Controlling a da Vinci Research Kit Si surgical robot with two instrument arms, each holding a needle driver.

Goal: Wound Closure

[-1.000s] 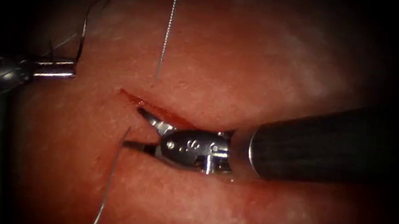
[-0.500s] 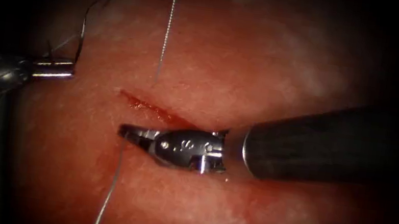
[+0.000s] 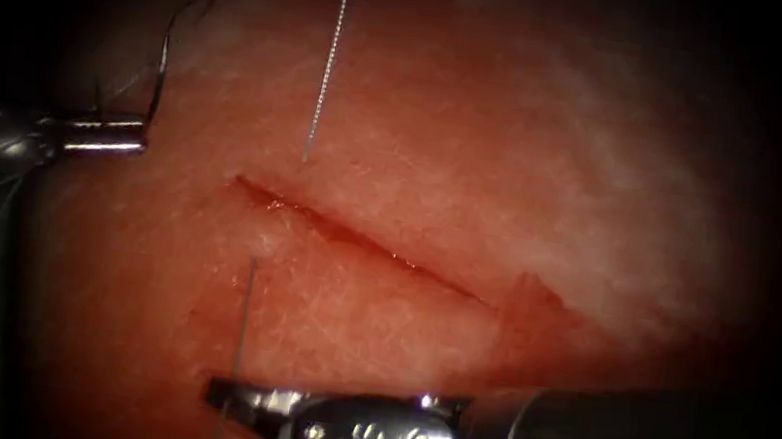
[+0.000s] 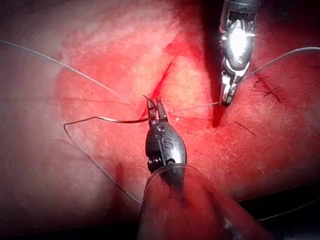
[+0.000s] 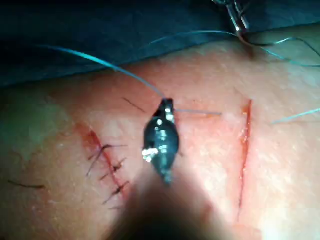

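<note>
Tissue (image 3: 483,131) with open cut (image 3: 358,237). Left claw (image 3: 134,137) clamps the needle (image 3: 167,49) clear of tissue; right claw (image 3: 227,396) grips thread (image 3: 244,311). Right wrist view adds an older stitched cut (image 5: 107,167).

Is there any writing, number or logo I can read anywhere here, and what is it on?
"S": a single mark on the body of the left claw, read from the left wrist view.
Small engraved marks on the body of the right claw: too blurred to read.
No text on the tissue, needle or thread.
</note>
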